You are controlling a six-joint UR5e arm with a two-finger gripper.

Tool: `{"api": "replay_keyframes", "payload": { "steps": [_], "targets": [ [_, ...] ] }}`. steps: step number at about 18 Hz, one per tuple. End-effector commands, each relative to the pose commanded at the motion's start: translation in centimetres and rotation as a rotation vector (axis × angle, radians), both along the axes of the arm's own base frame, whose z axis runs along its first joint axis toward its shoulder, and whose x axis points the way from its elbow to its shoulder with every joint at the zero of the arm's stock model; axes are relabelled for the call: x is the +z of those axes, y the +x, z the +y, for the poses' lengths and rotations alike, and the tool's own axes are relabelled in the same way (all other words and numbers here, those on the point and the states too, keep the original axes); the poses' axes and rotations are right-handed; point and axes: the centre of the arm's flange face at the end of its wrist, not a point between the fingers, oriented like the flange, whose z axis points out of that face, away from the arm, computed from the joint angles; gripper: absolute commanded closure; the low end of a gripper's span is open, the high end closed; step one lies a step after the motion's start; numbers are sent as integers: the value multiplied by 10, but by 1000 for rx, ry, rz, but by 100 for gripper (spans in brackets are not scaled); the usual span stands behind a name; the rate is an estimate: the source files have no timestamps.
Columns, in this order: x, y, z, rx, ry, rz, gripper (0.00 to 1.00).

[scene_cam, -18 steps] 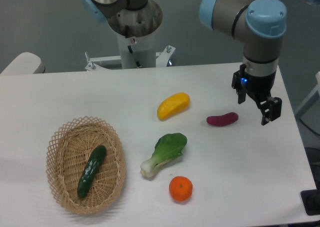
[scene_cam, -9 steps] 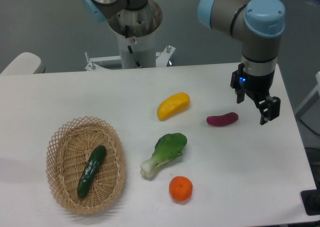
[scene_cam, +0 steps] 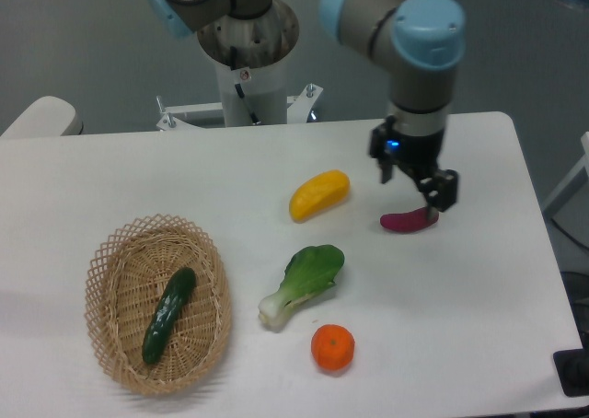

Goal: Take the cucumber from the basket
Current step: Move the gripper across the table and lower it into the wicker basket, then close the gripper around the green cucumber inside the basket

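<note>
Cucumber [scene_cam: 168, 315]: lies loose inside the basket, running lengthwise along its floor, upper end tipped toward the right wall; nothing touches it but wicker.
Basket [scene_cam: 109, 252]: oval woven wicker with an open lattice rim, my landmark at the left of the table [scene_cam: 138, 179].
Handling, as I judge it: light, stiff, glossy skin likely to slip; I would pinch it across the middle of its length, fingers straddling the narrow width, so it hangs level and clears the rim.
Bok choy [scene_cam: 304, 283]: right of the basket, well apart, white stem pointing toward it.
Orange [scene_cam: 332, 347]: right of the basket, just below the bok choy.
Yellow vegetable [scene_cam: 319, 194]: up and right of the basket, well apart.
Purple-red vegetable [scene_cam: 409, 220]: far right of the basket.
Gripper [scene_cam: 414, 177]: far right of the basket, hovering over the purple-red vegetable's upper edge; fingers spread, nothing between them.
My read: I have the whole table to cross before any descent.
</note>
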Motion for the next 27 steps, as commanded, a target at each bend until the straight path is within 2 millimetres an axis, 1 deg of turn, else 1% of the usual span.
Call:
{"api": "replay_keyframes", "payload": {
  "steps": [3, 4, 5, 6, 10, 12, 13, 14, 15, 16, 18, 19, 22, 23, 24, 25, 27],
  "targets": [
    [-9, 44, 38, 162, 31, -44, 0],
    [-19, 61, 56, 189, 29, -64, 0],
    [-24, 77, 71, 204, 32, -74, 0],
    [-25, 89, 81, 225, 36, -81, 0],
    [-45, 128, 125, 348, 40, -126, 0],
    [-65, 148, 144, 383, 27, -156, 0],
    [-72, 152, 150, 401, 23, -163, 0],
    [-77, 157, 157, 408, 33, -165, 0],
    [-82, 171, 167, 385, 45, -164, 0],
    [-89, 179, 175, 369, 54, -161, 0],
    [-105, 192, 185, 342, 45, -162, 0],
    [-116, 201, 191, 319, 31, -164, 0],
    [-123, 208, 200, 296, 43, -160, 0],
    [-128, 206, 203, 295, 40, -161, 0],
    [-132, 205, 208, 288, 37, -155, 0],
    [-139, 210, 214, 271, 27, -151, 0],
    [-142, 209, 224, 264, 30, -137, 0]
  ]
}}
